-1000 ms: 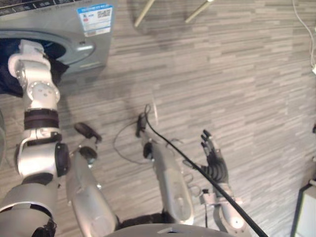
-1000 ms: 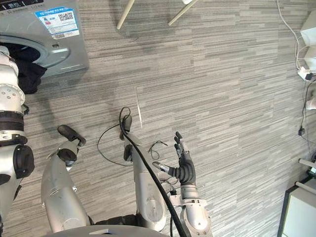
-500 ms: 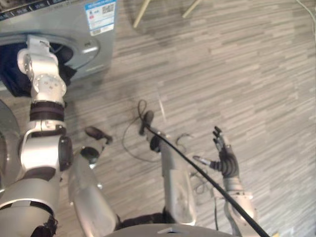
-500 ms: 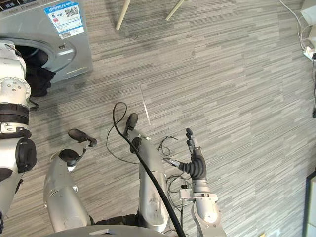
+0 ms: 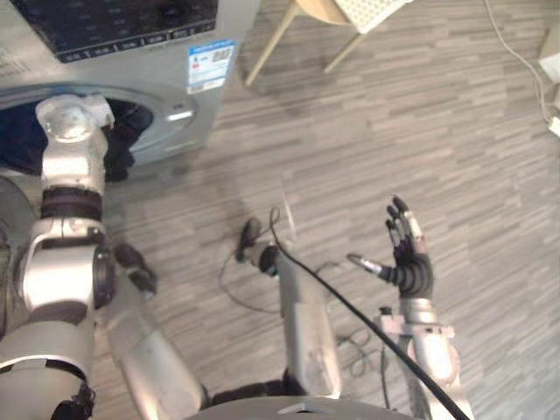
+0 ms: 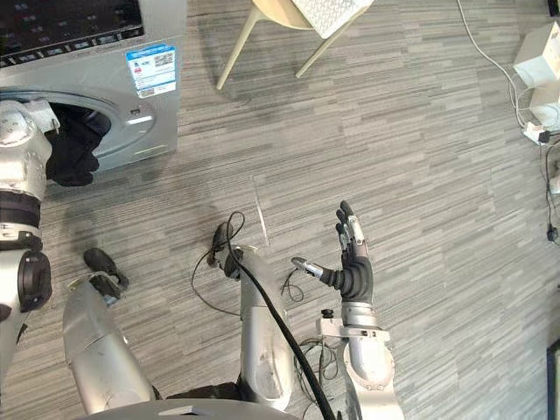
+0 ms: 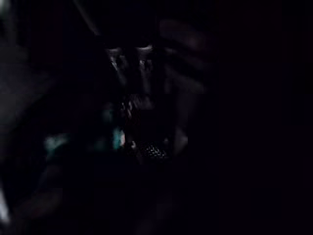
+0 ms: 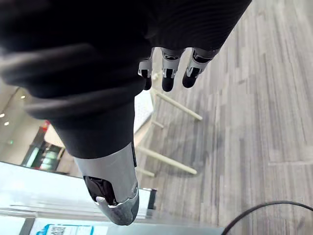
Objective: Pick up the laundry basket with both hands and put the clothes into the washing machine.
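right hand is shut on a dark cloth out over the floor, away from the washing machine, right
No: the right hand is open, fingers straight, holding nothing, as the right eye view shows. It is out over the floor, away from the washing machine.

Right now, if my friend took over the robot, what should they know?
The left hand is inside the drum of the washing machine, in the dark, so its grip can't be told.
The right hand is open and empty, raised over the floor.
The dark clothes sit in the machine's opening, with some hanging over the rim.
Done: the clothes are at the machine.
Left: probably push the hanging part inside, then draw the left arm out.
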You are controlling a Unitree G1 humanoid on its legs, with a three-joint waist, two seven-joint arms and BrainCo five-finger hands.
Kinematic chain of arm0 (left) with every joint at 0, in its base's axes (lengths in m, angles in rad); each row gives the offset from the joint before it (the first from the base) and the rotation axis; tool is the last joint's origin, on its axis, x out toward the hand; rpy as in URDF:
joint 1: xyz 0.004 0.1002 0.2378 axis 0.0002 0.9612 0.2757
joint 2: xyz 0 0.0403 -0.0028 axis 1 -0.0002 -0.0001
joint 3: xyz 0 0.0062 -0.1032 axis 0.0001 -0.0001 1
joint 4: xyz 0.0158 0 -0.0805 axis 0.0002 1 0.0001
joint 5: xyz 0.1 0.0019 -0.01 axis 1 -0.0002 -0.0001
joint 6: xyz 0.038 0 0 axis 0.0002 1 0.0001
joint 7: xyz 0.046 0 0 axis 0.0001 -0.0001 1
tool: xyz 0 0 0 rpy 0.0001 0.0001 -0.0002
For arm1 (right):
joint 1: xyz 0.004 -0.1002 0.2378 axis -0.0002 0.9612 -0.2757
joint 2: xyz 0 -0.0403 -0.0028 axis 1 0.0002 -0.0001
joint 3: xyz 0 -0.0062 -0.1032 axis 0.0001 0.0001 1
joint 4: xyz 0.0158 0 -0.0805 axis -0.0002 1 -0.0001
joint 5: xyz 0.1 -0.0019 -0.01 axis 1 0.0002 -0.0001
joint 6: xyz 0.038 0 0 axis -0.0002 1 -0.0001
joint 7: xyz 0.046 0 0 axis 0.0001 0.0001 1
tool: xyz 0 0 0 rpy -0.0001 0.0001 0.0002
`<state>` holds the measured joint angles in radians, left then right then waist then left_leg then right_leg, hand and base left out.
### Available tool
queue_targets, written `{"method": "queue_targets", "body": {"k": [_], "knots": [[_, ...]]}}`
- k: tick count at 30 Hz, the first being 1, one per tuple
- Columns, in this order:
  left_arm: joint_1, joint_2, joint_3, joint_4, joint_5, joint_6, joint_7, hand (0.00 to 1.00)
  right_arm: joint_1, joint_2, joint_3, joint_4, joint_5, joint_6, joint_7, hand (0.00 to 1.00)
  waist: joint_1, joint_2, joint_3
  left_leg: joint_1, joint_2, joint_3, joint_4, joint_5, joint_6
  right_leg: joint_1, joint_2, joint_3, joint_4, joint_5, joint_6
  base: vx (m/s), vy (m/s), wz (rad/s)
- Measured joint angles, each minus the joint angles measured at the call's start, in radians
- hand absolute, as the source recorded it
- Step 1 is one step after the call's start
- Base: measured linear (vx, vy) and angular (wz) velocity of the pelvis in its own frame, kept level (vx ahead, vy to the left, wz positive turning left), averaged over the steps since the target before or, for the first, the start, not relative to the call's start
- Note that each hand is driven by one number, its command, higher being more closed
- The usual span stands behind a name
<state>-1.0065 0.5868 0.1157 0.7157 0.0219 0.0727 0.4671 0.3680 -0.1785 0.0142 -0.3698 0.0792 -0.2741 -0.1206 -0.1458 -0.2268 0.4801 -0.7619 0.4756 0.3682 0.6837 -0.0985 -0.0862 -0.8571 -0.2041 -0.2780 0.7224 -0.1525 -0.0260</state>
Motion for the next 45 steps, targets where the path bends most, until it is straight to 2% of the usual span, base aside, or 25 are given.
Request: {"method": "queue_targets", "body": {"k": [3,4,5,7,10,11,12,13,14,17,18,19,20,21,22,23,24,25,26,28,32,37,41,43,45], "knots": [[0.029,0.125,-0.106,-0.028,0.345,0.062,-0.038,0.0,-0.021,0.001,-0.027,-0.007,-0.006,-0.016,-0.019,0.0,0.012,0.0,0.0,-0.002,0.012,0.084,0.026,-0.022,0.005,-0.029,0.018,0.049,-0.097,0.087,0.023,-0.03,0.101,-0.52],[0.043,0.147,-0.13,-0.04,0.399,0.062,-0.039,0.0,-0.019,0.001,-0.031,-0.007,-0.006,-0.019,-0.025,0.0,0.015,0.0,0.0,-0.003,0.018,0.096,0.028,-0.027,0.01,-0.029,0.024,0.053,-0.121,0.107,0.027,-0.03,0.169,-0.76],[0.067,0.225,-0.236,-0.07,0.568,0.058,-0.07,0.0,-0.013,0.0,-0.043,-0.007,-0.006,-0.021,-0.031,0.0,0.021,0.002,0.002,-0.009,0.027,0.121,0.025,-0.035,0.019,-0.019,0.038,0.054,-0.198,0.157,0.042,-0.03,0.136,-0.49],[0.066,0.3,-0.377,-0.119,0.689,0.026,-0.117,0.0,-0.008,-0.001,-0.065,-0.011,-0.005,-0.035,-0.028,0.0,0.03,0.003,0.002,-0.016,0.029,0.145,0.016,-0.041,0.028,-0.005,0.04,0.041,-0.283,0.203,0.044,-0.02,0.151,-0.37],[0.064,0.465,-0.602,-0.256,0.834,-0.109,-0.226,0.0,0.027,-0.04,-0.105,-0.035,0.01,-0.051,0.025,0.0,0.034,0.021,0.015,-0.026,0.024,0.205,-0.005,-0.058,0.056,0.033,0.027,-0.029,-0.448,0.25,0.036,0.01,0.182,-0.35],[0.057,0.516,-0.65,-0.291,0.838,-0.165,-0.255,0.0,0.052,-0.066,-0.124,-0.05,0.013,-0.055,0.044,0.0,0.032,0.032,0.022,-0.027,0.019,0.22,0.004,-0.069,0.064,0.04,0.014,-0.041,-0.476,0.284,0.043,0.04,0.152,-0.18],[0.057,0.537,-0.677,-0.31,0.837,-0.183,-0.259,0.0,0.058,-0.082,-0.132,-0.05,0.013,-0.056,0.052,0.0,0.031,0.036,0.025,-0.027,0.019,0.224,0.013,-0.075,0.066,0.045,0.013,-0.043,-0.487,0.307,0.045,0.03,0.125,-0.03],[0.058,0.556,-0.721,-0.339,0.836,-0.229,-0.266,0.0,0.06,-0.116,-0.148,-0.049,0.013,-0.056,0.055,0.0,0.033,0.044,0.03,-0.027,0.021,0.23,0.026,-0.086,0.066,0.052,0.009,-0.045,-0.499,0.351,0.055,0.03,0.082,-0.03],[0.058,0.562,-0.73,-0.356,0.838,-0.251,-0.272,0.0,0.056,-0.135,-0.156,-0.049,0.013,-0.057,0.056,0.0,0.036,0.045,0.031,-0.027,0.025,0.235,0.03,-0.089,0.066,0.052,0.009,-0.05,-0.503,0.357,0.059,0.04,0.076,-0.08],[0.058,0.52,-0.671,-0.326,0.906,-0.265,-0.282,0.0,0.02,-0.173,-0.22,-0.049,0.014,-0.071,0.054,0.0,0.044,0.047,0.032,-0.029,0.032,0.242,0.032,-0.095,0.058,0.056,0.019,-0.052,-0.539,0.387,0.064,0.06,0.031,-0.15],[0.059,0.361,-0.474,-0.21,0.912,-0.241,-0.282,0.0,-0.018,-0.146,-0.258,-0.05,0.026,-0.073,0.049,0.0,0.052,0.047,0.032,-0.031,0.031,0.245,0.029,-0.097,0.056,0.058,0.023,-0.053,-0.553,0.393,0.065,0.04,0.013,-0.05],[0.059,0.286,-0.373,-0.162,0.856,-0.208,-0.284,0.0,-0.033,-0.136,-0.264,-0.052,0.032,-0.073,0.044,0.0,0.051,0.047,0.032,-0.036,0.031,0.244,0.029,-0.098,0.056,0.058,0.025,-0.055,-0.559,0.396,0.065,0.03,0.005,-0.01],[0.044,0.135,-0.108,-0.099,0.626,-0.143,-0.276,0.0,-0.063,-0.122,-0.266,-0.069,0.029,-0.063,0.035,0.0,0.04,0.047,0.032,-0.049,0.033,0.238,0.03,-0.099,0.058,0.057,0.03,-0.059,-0.569,0.402,0.064,0.0,0.0,0.0],[0.02,0.09,-0.014,-0.069,0.438,-0.118,-0.274,0.0,-0.07,-0.118,-0.266,-0.089,0.029,-0.047,0.029,0.0,0.031,0.048,0.032,-0.053,0.033,0.236,0.031,-0.099,0.058,0.057,0.032,-0.059,-0.574,0.405,0.063,0.0,0.0,0.0],[-0.037,0.064,0.045,0.006,0.099,-0.074,-0.266,0.0,-0.068,-0.115,-0.263,-0.129,0.029,-0.022,0.022,0.0,0.024,0.049,0.033,-0.05,0.034,0.238,0.036,-0.098,0.058,0.058,0.036,-0.059,-0.58,0.411,0.061,0.02,-0.001,-0.08],[-0.077,0.076,-0.013,0.048,-0.203,-0.053,-0.272,0.0,-0.067,-0.13,-0.246,-0.149,0.031,-0.007,0.017,0.0,0.019,0.051,0.034,-0.04,0.035,0.242,0.036,-0.098,0.058,0.063,0.037,-0.056,-0.58,0.411,0.061,0.02,-0.001,-0.09],[-0.087,0.08,-0.063,0.043,-0.391,-0.053,-0.283,0.0,-0.063,-0.147,-0.231,-0.155,0.031,0.001,0.012,0.0,0.018,0.053,0.036,-0.035,0.035,0.242,0.036,-0.098,0.058,0.068,0.037,-0.056,-0.58,0.411,0.061,0.02,0.005,-0.06],[-0.094,0.084,-0.141,0.021,-0.685,-0.067,-0.284,0.0,-0.056,-0.19,-0.185,-0.158,0.034,0.017,0.009,0.0,0.017,0.055,0.037,-0.021,0.035,0.242,0.034,-0.099,0.057,0.085,0.037,-0.056,-0.584,0.412,0.061,0.0,0.0,0.0],[-0.058,0.098,-0.172,0.024,-0.89,-0.097,-0.277,0.0,-0.048,-0.221,-0.139,-0.164,0.035,0.021,0.009,0.0,0.008,0.055,0.037,-0.013,0.036,0.239,0.031,-0.1,0.056,0.098,0.037,-0.058,-0.592,0.412,0.061,0.0,0.0,0.0],[0.003,0.08,-0.202,-0.032,-1.069,-0.133,-0.265,0.0,0.002,-0.247,-0.12,-0.174,0.036,0.029,0.01,0.0,0.017,0.056,0.037,0.001,0.036,0.244,0.029,-0.1,0.056,0.109,0.041,-0.06,-0.596,0.412,0.061,0.02,-0.004,-0.01],[0.12,0.052,-0.189,-0.106,-1.21,-0.167,-0.243,0.0,0.081,-0.307,-0.123,-0.203,0.035,0.054,0.018,0.0,0.024,0.056,0.037,0.057,0.032,0.249,0.025,-0.1,0.056,0.159,0.041,-0.067,-0.6,0.411,0.061,0.01,0.003,-0.01],[0.303,-0.103,0.004,-0.275,-1.406,-0.251,-0.187,0.0,0.137,-0.299,-0.117,-0.172,0.029,0.052,0.034,0.0,0.007,0.056,0.036,0.128,0.004,0.247,-0.016,-0.096,0.048,0.213,0.04,-0.067,-0.617,0.409,0.058,0.0,-0.007,-0.01],[0.382,-0.264,0.161,-0.375,-1.484,-0.356,-0.189,0.0,0.134,-0.238,-0.117,-0.029,-0.006,0.056,0.035,0.0,-0.008,0.065,-0.005,0.142,-0.015,0.209,-0.045,-0.086,0.033,0.232,0.051,-0.064,-0.642,0.399,0.042,-0.01,-0.026,-0.04],[0.401,-0.306,0.231,-0.371,-1.502,-0.405,-0.185,0.0,0.13,-0.21,-0.115,0.016,-0.009,0.057,0.047,0.0,-0.022,0.075,-0.043,0.144,-0.014,0.204,-0.051,-0.083,0.028,0.237,0.06,-0.061,-0.657,0.403,0.035,-0.02,-0.057,-0.1],[0.411,-0.333,0.258,-0.369,-1.525,-0.427,-0.189,0.0,0.13,-0.207,-0.114,0.032,-0.009,0.057,0.049,0.0,-0.026,0.078,-0.048,0.159,-0.01,0.199,-0.051,-0.083,0.027,0.257,0.069,-0.059,-0.668,0.409,0.029,-0.02,-0.032,-0.08]]}}
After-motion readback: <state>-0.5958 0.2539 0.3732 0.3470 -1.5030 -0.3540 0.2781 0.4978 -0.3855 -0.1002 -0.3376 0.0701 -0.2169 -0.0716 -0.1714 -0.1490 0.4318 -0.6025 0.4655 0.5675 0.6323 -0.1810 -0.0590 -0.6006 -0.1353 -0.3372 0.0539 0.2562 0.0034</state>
